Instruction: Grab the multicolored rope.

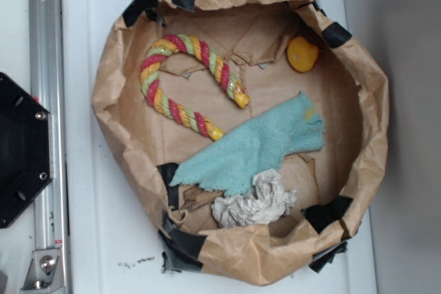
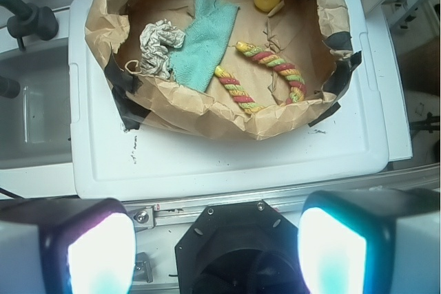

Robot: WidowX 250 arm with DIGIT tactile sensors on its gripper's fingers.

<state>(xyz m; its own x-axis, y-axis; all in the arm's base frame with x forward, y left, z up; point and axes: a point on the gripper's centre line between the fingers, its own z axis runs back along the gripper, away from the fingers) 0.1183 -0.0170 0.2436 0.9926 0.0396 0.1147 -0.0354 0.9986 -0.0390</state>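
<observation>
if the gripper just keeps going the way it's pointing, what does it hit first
Probably the black hexagonal base mount, centred between the open jaws of the gripper; depth is unclear. The multicolored rope lies far beyond.

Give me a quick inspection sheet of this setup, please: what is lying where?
Surface: white plastic lid carrying a brown crumpled-paper basin patched with black tape.
Job's things: thick twisted rope of red, yellow and light-green strands, bent in a U on the basin floor, untouched.
Clutter: teal terry cloth touching the rope's lower end; crumpled whitish paper wad; small yellow rounded object near the basin wall.
Grippers: gripper open, back from the basin, holding nothing.
Cables: dark hose or cable at the wrist view's left edge.
Surroundings: metal rail and black base plate.
</observation>
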